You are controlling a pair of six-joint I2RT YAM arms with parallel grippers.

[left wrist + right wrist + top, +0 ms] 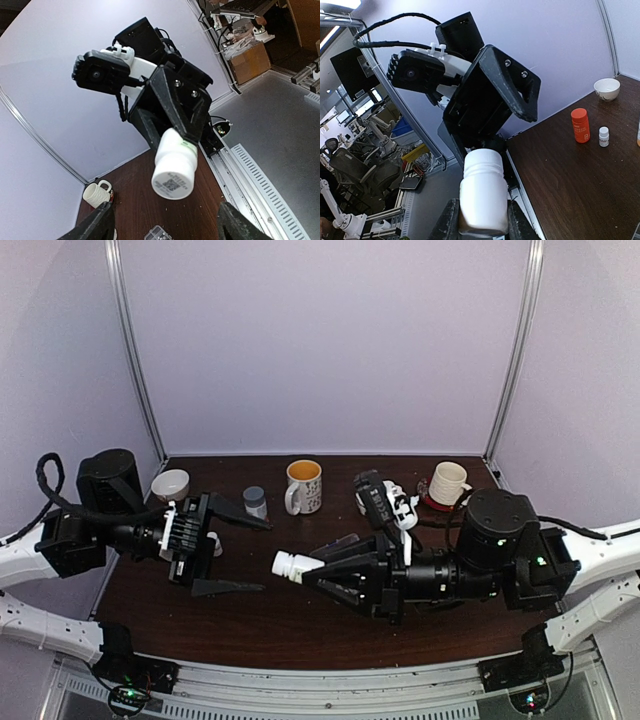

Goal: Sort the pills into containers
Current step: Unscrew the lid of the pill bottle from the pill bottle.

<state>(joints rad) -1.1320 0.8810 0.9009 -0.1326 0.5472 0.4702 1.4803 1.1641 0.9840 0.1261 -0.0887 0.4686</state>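
Note:
My right gripper [315,570] is shut on a white bottle [295,564] held level above the table, its capped end pointing left. In the right wrist view the bottle [482,192] sits squeezed between the two fingers [447,222]. My left gripper [265,558] faces it from the left, open, its fingers apart on either side of the bottle's end without touching it. In the left wrist view the bottle [172,170] hangs between and beyond the open fingers [97,225]. A corner of the clear pill box [157,234] shows below.
At the back stand a white bowl [170,483], a small grey-capped bottle [255,501], a mug with a yellow inside [303,486] and a white mug on a red coaster [447,483]. An orange bottle [580,125] and a tiny white bottle [603,136] stand on the table.

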